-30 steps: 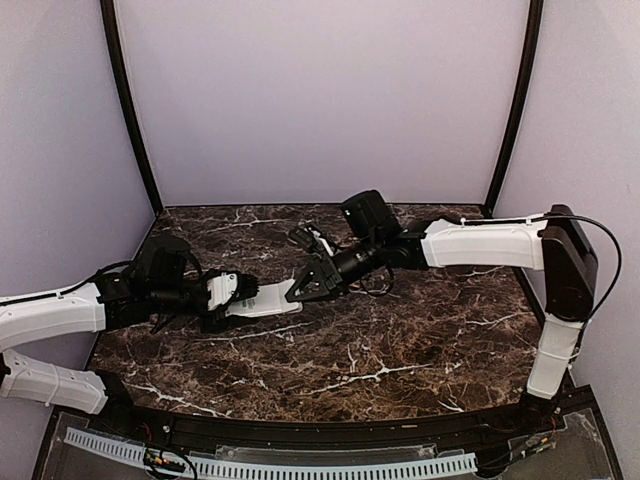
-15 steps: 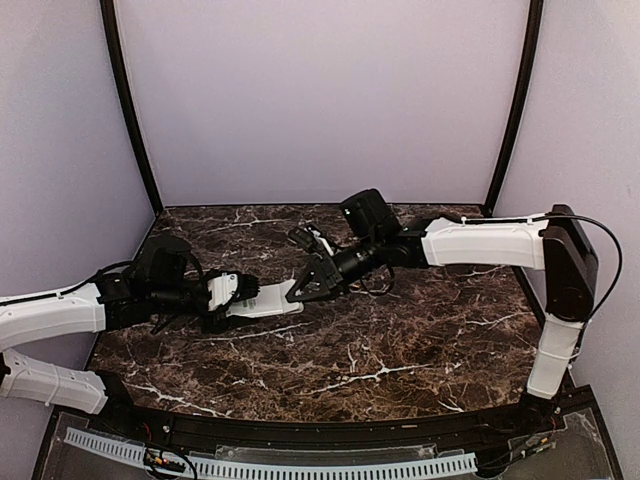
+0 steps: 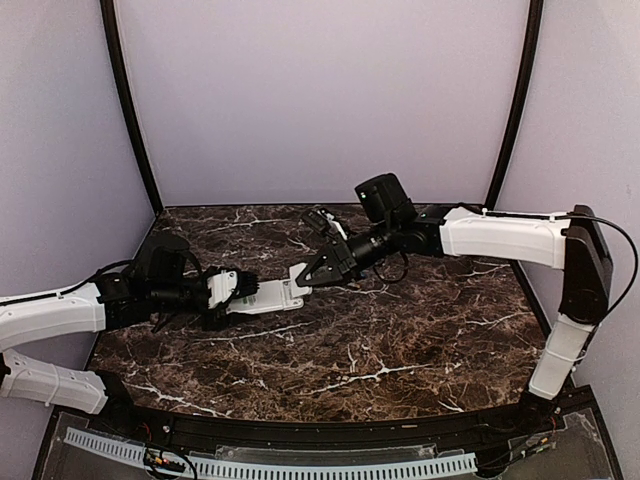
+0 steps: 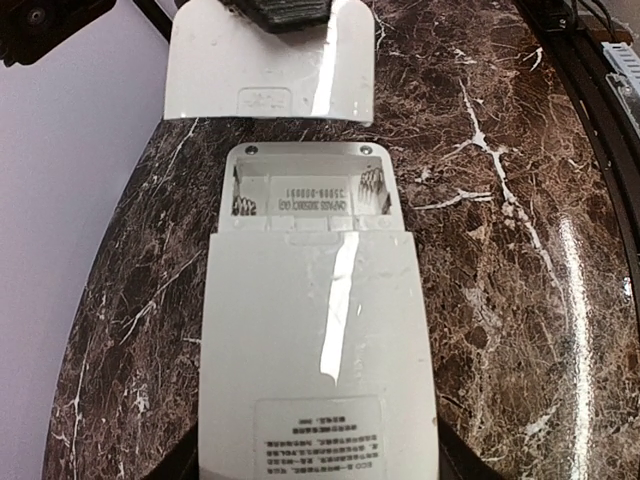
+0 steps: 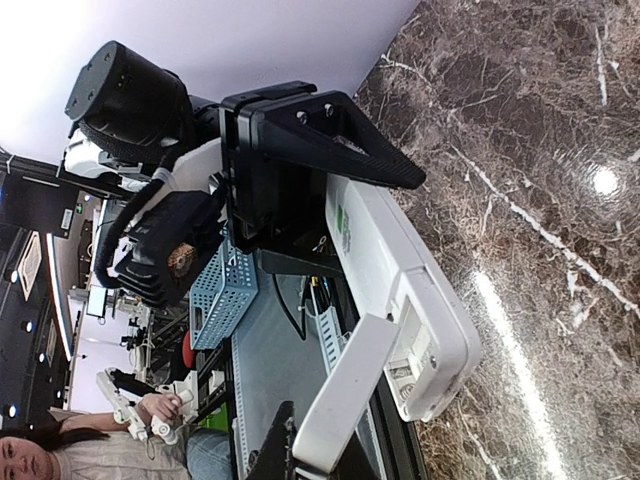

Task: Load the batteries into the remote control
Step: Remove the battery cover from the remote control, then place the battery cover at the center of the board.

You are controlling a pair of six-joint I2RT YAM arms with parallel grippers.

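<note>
Right end effector (image 3: 308,279) pulled back, gripping one cover (image 4: 268,70); left end effector (image 3: 243,294) clamps one remote control (image 4: 315,330).

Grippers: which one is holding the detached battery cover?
The right gripper, pinching the battery cover just beyond the open bay; the left gripper clamps the remote control body instead.

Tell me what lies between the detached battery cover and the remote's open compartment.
Nothing: in the left wrist view only a bare strip of marble table shows between the battery cover and the empty compartment of the remote control.
</note>
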